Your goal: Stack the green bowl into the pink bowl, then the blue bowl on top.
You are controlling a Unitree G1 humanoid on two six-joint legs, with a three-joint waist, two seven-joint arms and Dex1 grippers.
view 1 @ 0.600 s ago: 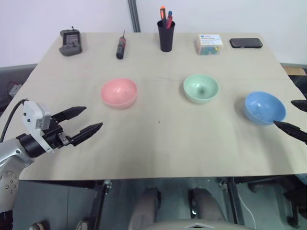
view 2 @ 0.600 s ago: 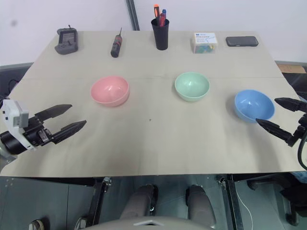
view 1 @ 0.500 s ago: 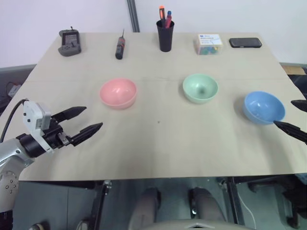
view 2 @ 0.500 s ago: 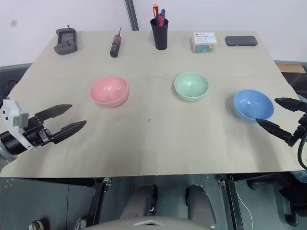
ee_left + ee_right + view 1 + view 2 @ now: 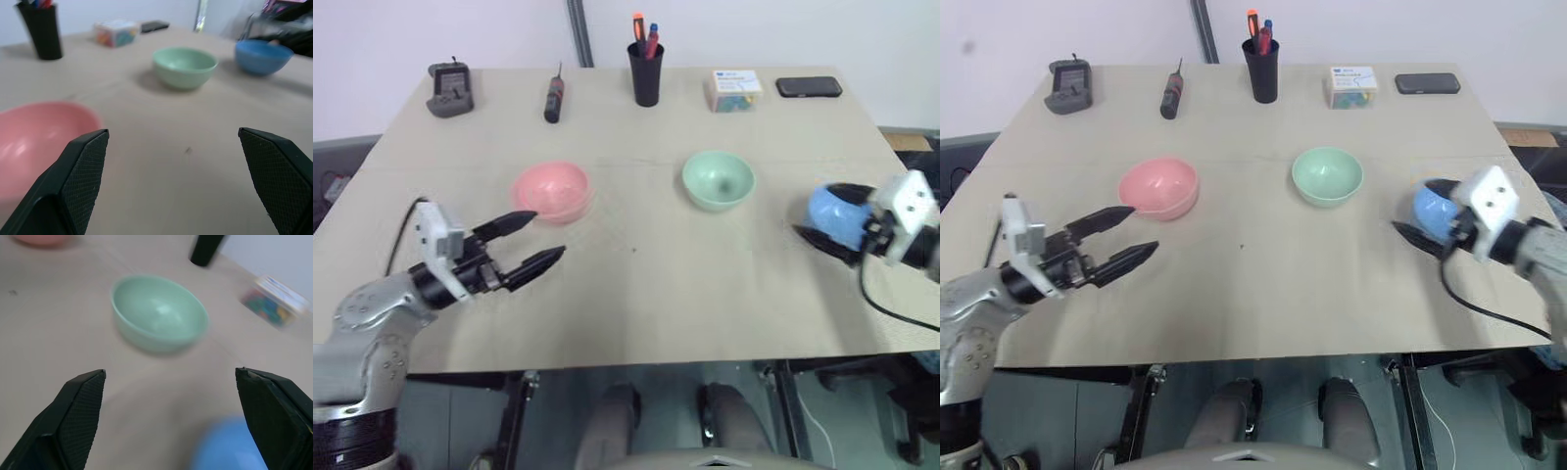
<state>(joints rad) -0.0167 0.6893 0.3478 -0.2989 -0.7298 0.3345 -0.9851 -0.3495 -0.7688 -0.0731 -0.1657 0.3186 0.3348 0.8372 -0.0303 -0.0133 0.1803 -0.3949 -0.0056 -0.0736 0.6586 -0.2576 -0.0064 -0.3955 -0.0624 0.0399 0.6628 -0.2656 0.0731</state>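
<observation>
Three bowls sit apart on the worktop [image 5: 636,294], none stacked.

My left claw [image 5: 536,243] is spread wide, nothing between its fingers. The pink bowl [image 5: 551,190] sits just past its farther fingertip; contact unclear, probably a slight gap.

The green bowl [image 5: 719,179] stands mid-worktop, well apart from both claws, ahead of the right claw and off toward my left.

My right claw [image 5: 1427,212] is spread, its farther finger over the blue bowl [image 5: 1435,209]. Whether the fingers touch the bowl I cannot tell; motion blur there.

Beyond both claws, along the far edge: a black pen cup [image 5: 645,72], a screwdriver [image 5: 552,98], a phone [image 5: 809,87].
</observation>
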